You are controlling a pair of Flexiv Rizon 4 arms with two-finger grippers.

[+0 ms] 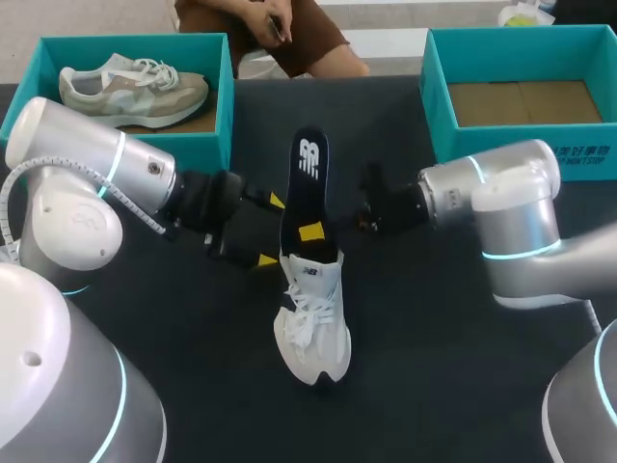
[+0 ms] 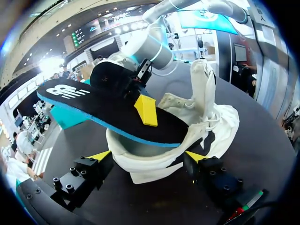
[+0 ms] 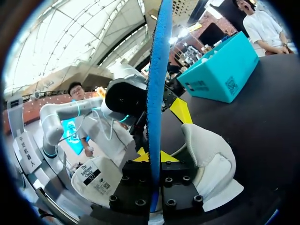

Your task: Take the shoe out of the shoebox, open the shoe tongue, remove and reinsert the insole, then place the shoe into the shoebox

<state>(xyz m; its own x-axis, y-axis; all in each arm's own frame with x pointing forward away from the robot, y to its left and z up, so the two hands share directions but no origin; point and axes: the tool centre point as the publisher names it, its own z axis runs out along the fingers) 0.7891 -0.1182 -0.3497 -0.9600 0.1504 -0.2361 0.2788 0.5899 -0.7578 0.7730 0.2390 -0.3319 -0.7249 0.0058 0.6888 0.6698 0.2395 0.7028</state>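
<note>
Shoe (image 1: 313,323) mid-desk (image 1: 443,347), insole (image 1: 307,178) standing half out of it.
Right gripper (image 1: 312,231) pinches the insole tight. Left gripper (image 1: 270,231) sits at the heel, open and holding nothing. A skewed push could buckle the insole or topple the shoe.

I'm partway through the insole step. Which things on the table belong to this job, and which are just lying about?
In the job:
- white shoe, on the table
- insole, standing up out of it, held by the right gripper
- left gripper, at the shoe's heel
- empty shoebox, likely where the shoe goes

Lying about:
- second shoebox
- beige sneaker inside it
</note>
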